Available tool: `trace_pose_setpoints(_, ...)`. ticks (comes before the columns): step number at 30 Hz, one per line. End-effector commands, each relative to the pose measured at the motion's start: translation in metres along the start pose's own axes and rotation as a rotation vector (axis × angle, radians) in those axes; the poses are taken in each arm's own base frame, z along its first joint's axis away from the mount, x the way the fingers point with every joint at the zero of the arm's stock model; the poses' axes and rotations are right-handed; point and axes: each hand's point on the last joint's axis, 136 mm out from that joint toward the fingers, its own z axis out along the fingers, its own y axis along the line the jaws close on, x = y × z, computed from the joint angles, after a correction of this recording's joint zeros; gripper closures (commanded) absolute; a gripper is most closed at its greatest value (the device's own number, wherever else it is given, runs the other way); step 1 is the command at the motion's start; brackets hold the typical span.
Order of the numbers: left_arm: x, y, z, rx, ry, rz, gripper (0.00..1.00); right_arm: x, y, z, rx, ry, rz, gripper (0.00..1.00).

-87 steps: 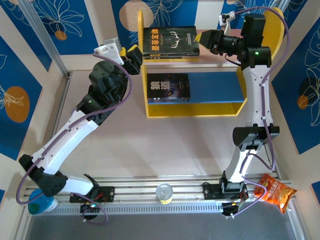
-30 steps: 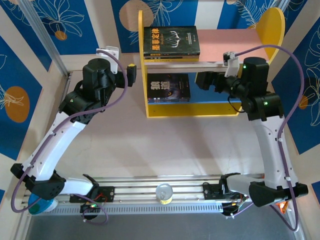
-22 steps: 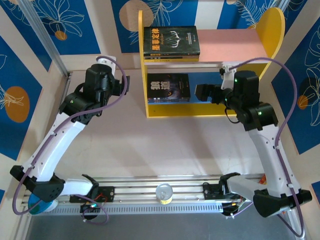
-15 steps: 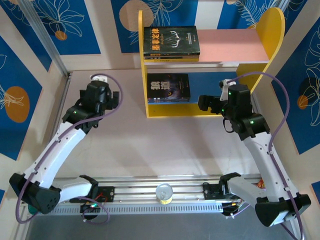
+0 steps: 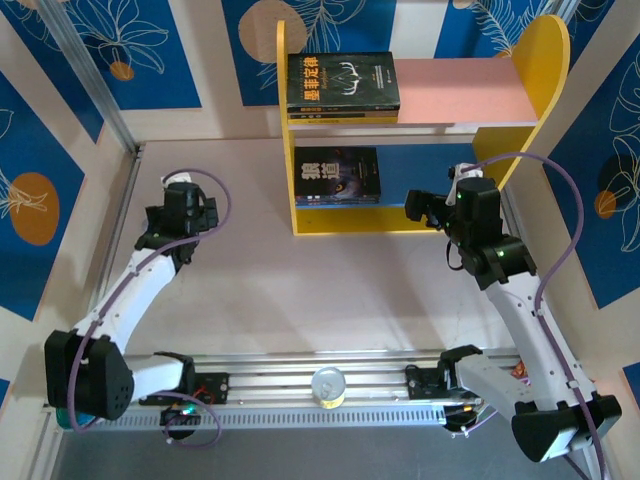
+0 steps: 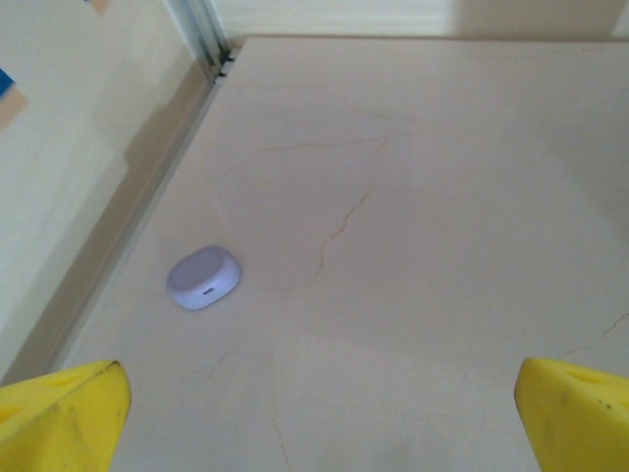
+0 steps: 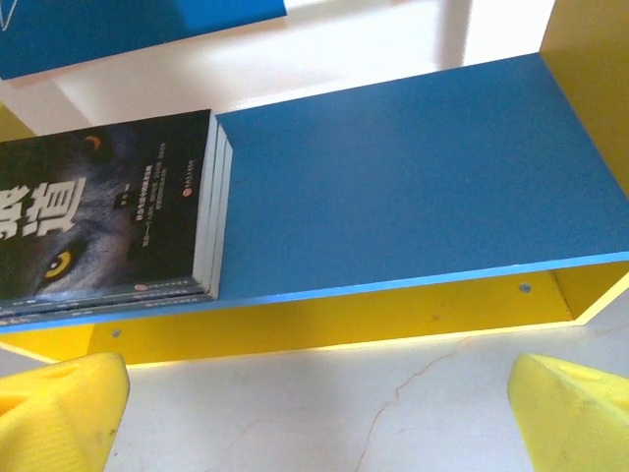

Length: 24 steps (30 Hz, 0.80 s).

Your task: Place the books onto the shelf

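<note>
At the far side of the desk (image 5: 300, 300) stands the shelf (image 5: 380, 219), and the books in sight already lie flat on it. A black book (image 5: 342, 82) sits at the left end of the pink board (image 5: 460, 90). A wolf book (image 7: 108, 211) sits at the left end of the blue board (image 7: 393, 167) below. Both are pushed up to the left side panel, probably to keep the rest of each board free. Page edges under the wolf book suggest it tops a small stack, and a pale edge under the black book hints at the same, though I cannot be sure.

The left fingers (image 6: 64, 413) are spread wide with nothing between them, over bare desk near the left wall. A small lilac case (image 6: 203, 277) lies there, and it is no book. The right fingers (image 7: 59, 408) are likewise wide apart and empty. They hover just in front of the shelf's yellow front lip, facing the vacant stretch of blue board.

With books shelved and both pairs of fingers empty, the job looks done or close to it. The left arm is still moving, clear of the shelf, while the right one hovers close to it.
</note>
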Motion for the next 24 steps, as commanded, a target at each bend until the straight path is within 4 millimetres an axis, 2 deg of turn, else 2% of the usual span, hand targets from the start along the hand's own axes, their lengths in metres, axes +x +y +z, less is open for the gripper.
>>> trace_pose_setpoints(1, 0.008, -0.007, 0.019, 0.081, -0.021, -0.025, 0.00, -0.008, -0.008, -0.003, 0.037, -0.054, 0.030, 0.01)
trace_pose_setpoints(4, 0.021, -0.004, 0.033, 0.104, -0.046, -0.057, 0.00, -0.011, -0.010, -0.004, 0.039, -0.074, 0.027, 0.01)
trace_pose_setpoints(8, 0.030, 0.001, 0.039, 0.098, -0.139, -0.041, 0.00, -0.012, -0.011, -0.004, 0.038, -0.089, 0.002, 0.01)
trace_pose_setpoints(12, 0.040, 0.004, 0.049, 0.122, -0.166, -0.061, 0.00, -0.006, -0.010, 0.006, 0.019, -0.072, -0.029, 0.01)
trace_pose_setpoints(15, 0.046, -0.006, 0.055, 0.172, -0.180, -0.038, 0.00, 0.000, -0.005, 0.016, -0.017, -0.083, -0.083, 0.01)
trace_pose_setpoints(22, 0.046, -0.027, 0.044, 0.305, -0.279, 0.025, 0.00, 0.013, -0.008, 0.031, -0.007, -0.101, -0.151, 0.01)
trace_pose_setpoints(24, 0.050, -0.026, 0.043, 0.307, -0.294, 0.024, 0.00, 0.016, -0.007, 0.034, -0.015, -0.099, -0.163, 0.01)
